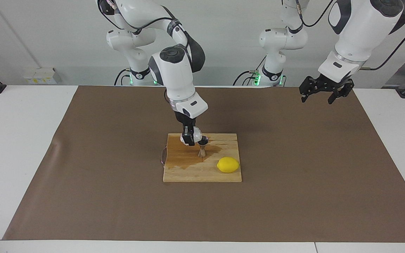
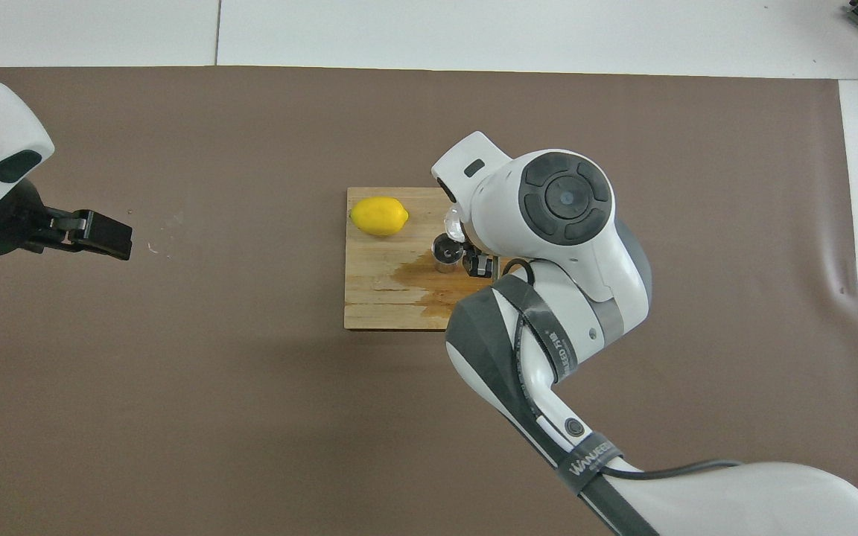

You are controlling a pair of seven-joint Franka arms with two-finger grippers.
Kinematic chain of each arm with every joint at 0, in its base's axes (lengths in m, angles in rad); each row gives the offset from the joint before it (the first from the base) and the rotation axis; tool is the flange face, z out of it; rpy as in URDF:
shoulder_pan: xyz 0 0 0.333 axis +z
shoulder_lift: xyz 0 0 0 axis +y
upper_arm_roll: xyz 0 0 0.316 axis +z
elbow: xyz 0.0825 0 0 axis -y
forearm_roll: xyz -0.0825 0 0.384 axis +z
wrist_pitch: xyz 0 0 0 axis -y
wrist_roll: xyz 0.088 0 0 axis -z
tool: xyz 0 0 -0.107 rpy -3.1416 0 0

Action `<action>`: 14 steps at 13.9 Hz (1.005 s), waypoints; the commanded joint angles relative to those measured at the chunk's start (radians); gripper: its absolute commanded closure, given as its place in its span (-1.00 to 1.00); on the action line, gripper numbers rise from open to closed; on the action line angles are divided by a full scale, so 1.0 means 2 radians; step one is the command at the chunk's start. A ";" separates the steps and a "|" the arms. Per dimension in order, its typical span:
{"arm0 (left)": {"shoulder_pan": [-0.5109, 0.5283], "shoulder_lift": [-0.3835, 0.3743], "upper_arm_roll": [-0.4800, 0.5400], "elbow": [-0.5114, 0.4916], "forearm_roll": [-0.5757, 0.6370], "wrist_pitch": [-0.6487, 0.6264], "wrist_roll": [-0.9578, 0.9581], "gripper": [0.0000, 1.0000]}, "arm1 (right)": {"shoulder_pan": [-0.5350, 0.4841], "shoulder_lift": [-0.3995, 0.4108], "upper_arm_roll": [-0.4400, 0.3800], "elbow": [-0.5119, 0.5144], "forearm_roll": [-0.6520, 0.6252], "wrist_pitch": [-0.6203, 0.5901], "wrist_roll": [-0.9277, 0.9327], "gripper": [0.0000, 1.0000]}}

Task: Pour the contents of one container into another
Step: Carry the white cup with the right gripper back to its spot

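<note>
Facing view: right end effector (image 1: 190, 137) grips cup (image 1: 196, 133), tilted beside jigger (image 1: 202, 147) on wet board (image 1: 202, 168); left end effector (image 1: 322, 94) open, waiting.

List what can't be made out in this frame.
- Cup contents: too small in the facing view; overhead, the right arm covers most of it.
- Jigger fill level: too small in both views.
- Right pincer grip on the cup: hidden overhead by the arm.
- Board edge toward the right arm: covered overhead.

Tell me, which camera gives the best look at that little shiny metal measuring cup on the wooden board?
The facing view: the jigger shows side-on, its full hourglass shape standing upright on the cutting board. The overhead view shows only its round top, with the right arm crowding beside it.
</note>
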 commanded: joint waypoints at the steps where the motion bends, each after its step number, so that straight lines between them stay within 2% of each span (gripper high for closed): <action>1: 0.003 -0.011 0.000 -0.010 -0.007 -0.003 0.001 -1.00 | -0.029 -0.014 0.005 -0.020 0.046 -0.002 -0.064 1.00; 7: 0.003 -0.010 0.000 -0.010 -0.007 -0.003 0.001 -1.00 | -0.104 -0.015 0.005 -0.035 0.165 0.003 -0.186 1.00; 14: 0.003 -0.011 0.000 -0.011 -0.007 -0.003 0.001 -1.00 | -0.199 -0.048 0.005 -0.118 0.279 -0.003 -0.362 1.00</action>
